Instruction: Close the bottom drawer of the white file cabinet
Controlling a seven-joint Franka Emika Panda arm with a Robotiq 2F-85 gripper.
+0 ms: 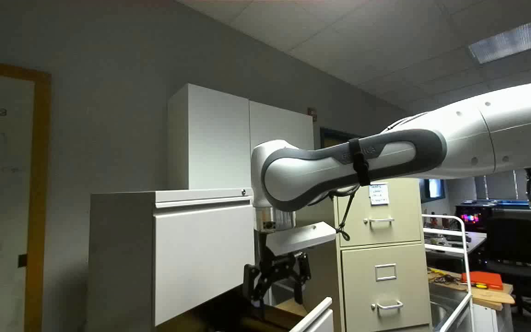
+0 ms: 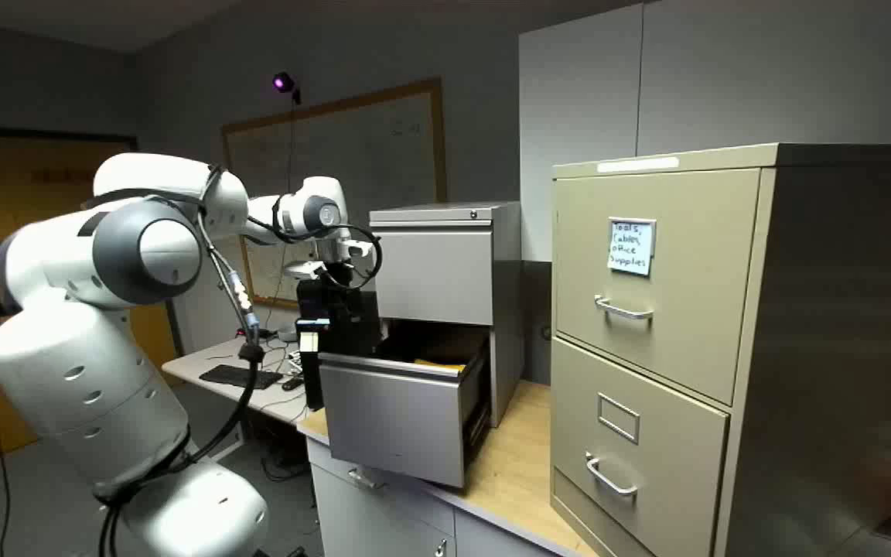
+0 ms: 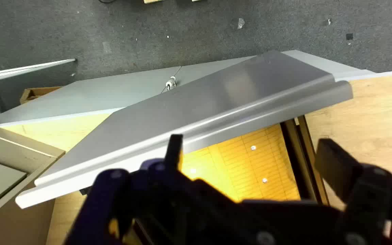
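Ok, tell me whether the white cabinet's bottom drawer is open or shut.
Open: the bottom drawer juts out from the white cabinet, and the wrist view shows something yellow inside.

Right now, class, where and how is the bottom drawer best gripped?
Probably by the top edge of the bottom drawer, near its middle, from above, jaws straddling it: the drawer stands open, so that long edge sits clear of the white cabinet.
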